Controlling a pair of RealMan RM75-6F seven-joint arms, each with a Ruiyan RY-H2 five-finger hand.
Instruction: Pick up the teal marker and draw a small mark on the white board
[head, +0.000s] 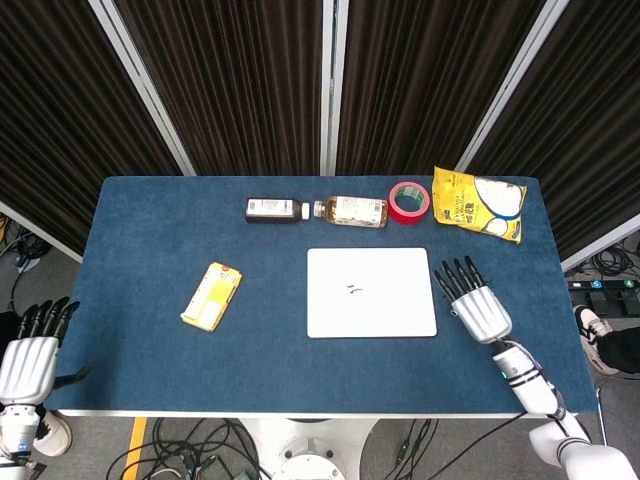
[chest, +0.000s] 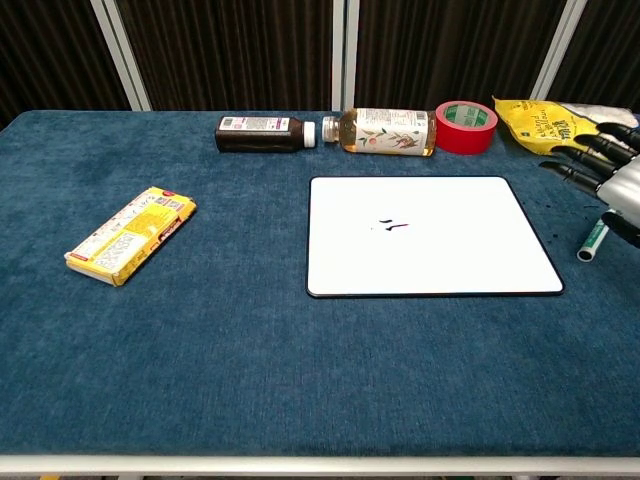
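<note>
Chest view shows the marker (chest: 593, 241) lying on the table (chest: 250, 340) just right of the board (chest: 432, 236), its pale cap end toward the camera and its far end hidden under the right hand (chest: 610, 180). That hand hovers flat with fingers spread and straight, holding nothing. From the head view the right hand (head: 478, 306) covers the marker entirely, so only the chest camera locates it.

Likely handling: a light, stiff, smooth plastic barrel, round enough to roll on the cloth if nudged. A pinch across the middle of the barrel should keep it balanced and leave the tip free; whether the cap is on I cannot tell.

Room is ample on the right: the marker sits between the board's edge and the table's right edge. The board already carries small dark marks near its centre, with bare white all around them. A snack bag (chest: 545, 124) lies beyond the hand. The left hand (head: 30, 362) hangs off the table's near left corner, fingers extended and empty.
</note>
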